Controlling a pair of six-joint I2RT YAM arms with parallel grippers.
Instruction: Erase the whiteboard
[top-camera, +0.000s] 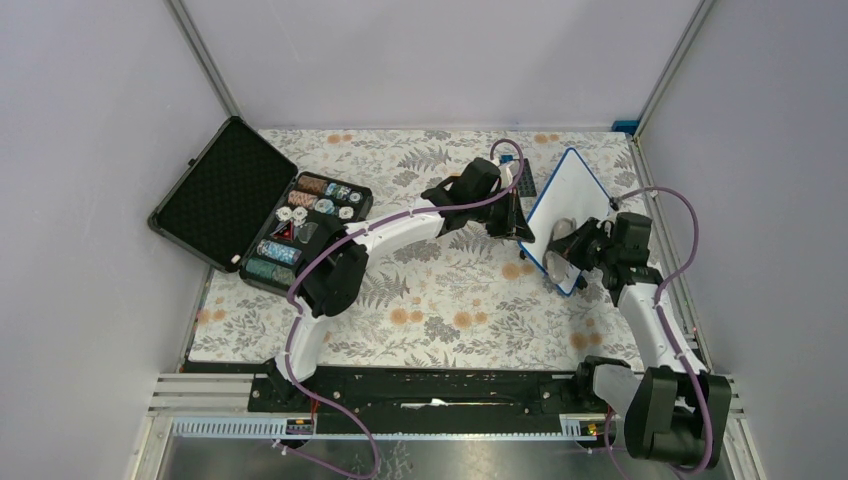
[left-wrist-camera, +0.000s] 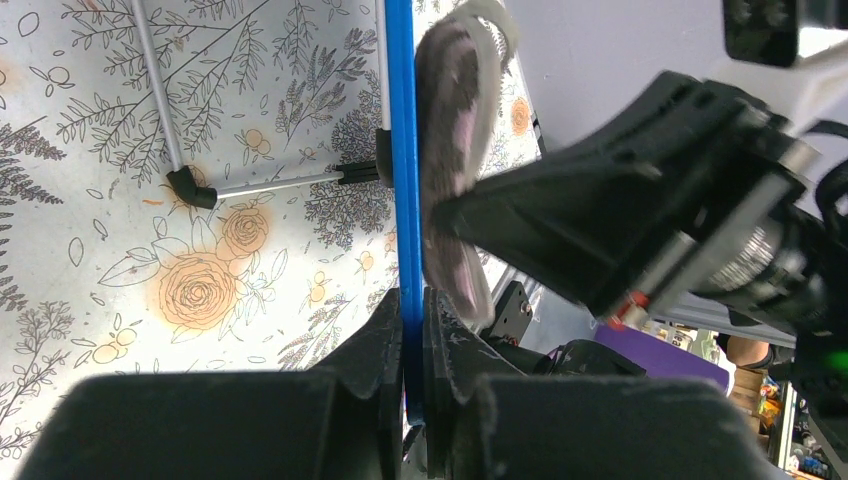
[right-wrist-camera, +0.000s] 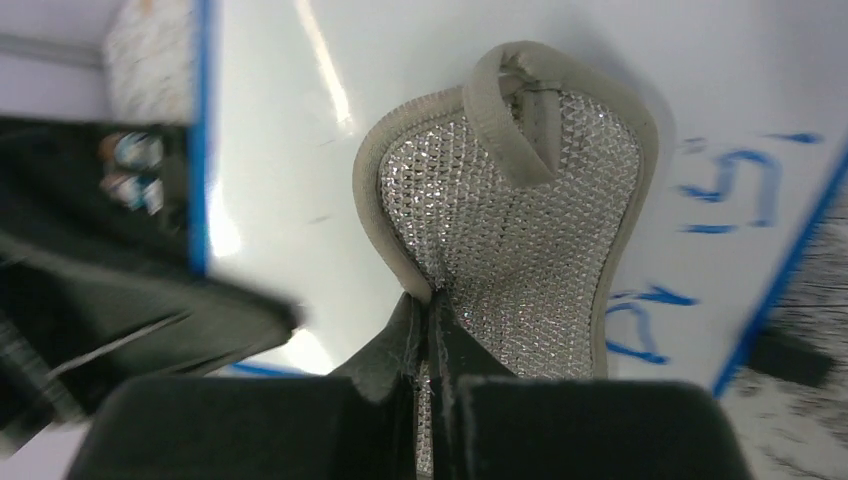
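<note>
The whiteboard (top-camera: 562, 205), white with a thin blue frame, is held tilted up at the right of the table. My left gripper (top-camera: 519, 222) is shut on its blue edge (left-wrist-camera: 405, 200); in the left wrist view the board shows edge-on between the jaws. My right gripper (top-camera: 570, 250) is shut on a beige-rimmed silvery mesh cloth pad (right-wrist-camera: 515, 215) and presses it flat on the board's white face (right-wrist-camera: 290, 150). Blue handwriting (right-wrist-camera: 735, 190) shows on the board to the right of the pad. In the left wrist view the pad (left-wrist-camera: 450, 160) lies against the board.
An open black case (top-camera: 255, 205) with several poker chips lies at the left of the floral tablecloth (top-camera: 440, 310). A dark studded plate (top-camera: 524, 178) lies behind the board. Grey walls and metal posts enclose the table.
</note>
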